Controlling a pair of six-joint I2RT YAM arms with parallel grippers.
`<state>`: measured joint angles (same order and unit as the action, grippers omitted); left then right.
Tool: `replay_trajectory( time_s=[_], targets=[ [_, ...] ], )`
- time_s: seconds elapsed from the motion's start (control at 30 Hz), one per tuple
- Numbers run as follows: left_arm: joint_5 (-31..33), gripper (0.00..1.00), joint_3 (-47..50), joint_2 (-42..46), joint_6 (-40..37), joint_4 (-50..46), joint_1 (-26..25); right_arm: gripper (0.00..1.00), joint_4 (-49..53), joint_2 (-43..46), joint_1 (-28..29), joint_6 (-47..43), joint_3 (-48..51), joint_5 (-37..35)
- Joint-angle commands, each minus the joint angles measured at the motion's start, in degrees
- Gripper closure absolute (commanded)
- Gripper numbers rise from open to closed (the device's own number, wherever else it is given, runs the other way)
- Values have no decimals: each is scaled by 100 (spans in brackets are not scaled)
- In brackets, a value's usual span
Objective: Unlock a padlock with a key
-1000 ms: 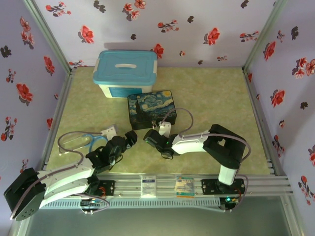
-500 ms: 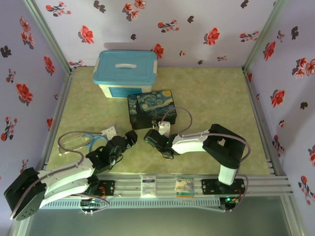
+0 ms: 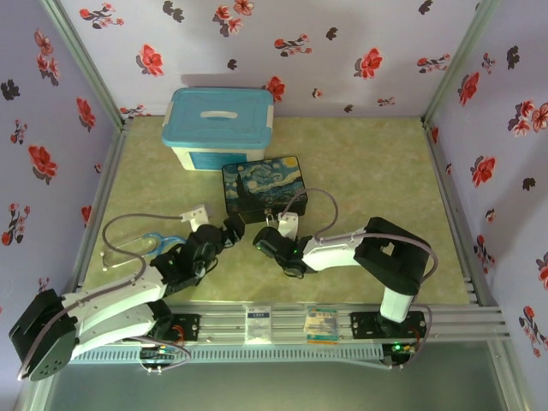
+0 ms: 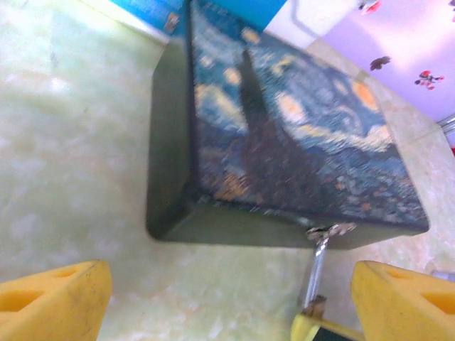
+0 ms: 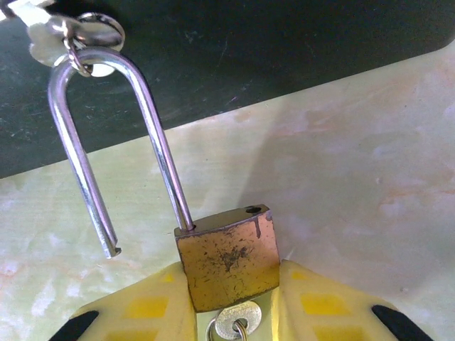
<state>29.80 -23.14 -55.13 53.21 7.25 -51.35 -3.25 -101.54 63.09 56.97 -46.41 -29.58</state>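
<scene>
Jaws of right gripper (image 5: pixel 229 288) are closed on padlock (image 5: pixel 226 256); the brass body is pinched between the yellow fingers (image 5: pixel 153 309). Shackle (image 5: pixel 158 135) is seen open: one leg is seated in the body, the other hangs free beside it. Its bend is hooked through the metal ring (image 5: pixel 96 30) on the front of the painted box (image 3: pixel 264 188). Key (image 5: pixel 238 328) is seen by its head only, just under the padlock body, between the fingers. Jaws of left gripper (image 4: pixel 227 302) are spread wide, nothing held, aimed at the box's near corner. Painted box is shut; contents can't be told. Blue-lidded bin (image 3: pixel 221 127) just behind it is shut too, contents not seen.
</scene>
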Motion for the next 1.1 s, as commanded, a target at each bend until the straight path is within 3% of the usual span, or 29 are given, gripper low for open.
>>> replay_trajectory(
  time_s=[0.0,0.13,0.37,0.6,0.9,1.07],
  targets=[
    [175,14,-720,-481,-1054,-86,79,81,18,-223,-194,17,410,4],
    [-646,20,-1744,-1595,-1947,-92,331,83,-349,-252,-192,175,582,136],
    [-844,29,-2815,-3306,-2762,15,594,86,-850,-351,-196,411,662,267],
    [-825,31,-2819,-3857,-2805,150,733,89,-887,-353,-189,492,603,271],
    [-946,41,-2422,-4032,-2646,395,762,90,-1324,-522,-181,1597,402,647],
    [-1068,42,-2184,-4047,-2632,678,763,91,-1768,-715,-192,1949,250,1005]
  ],
)
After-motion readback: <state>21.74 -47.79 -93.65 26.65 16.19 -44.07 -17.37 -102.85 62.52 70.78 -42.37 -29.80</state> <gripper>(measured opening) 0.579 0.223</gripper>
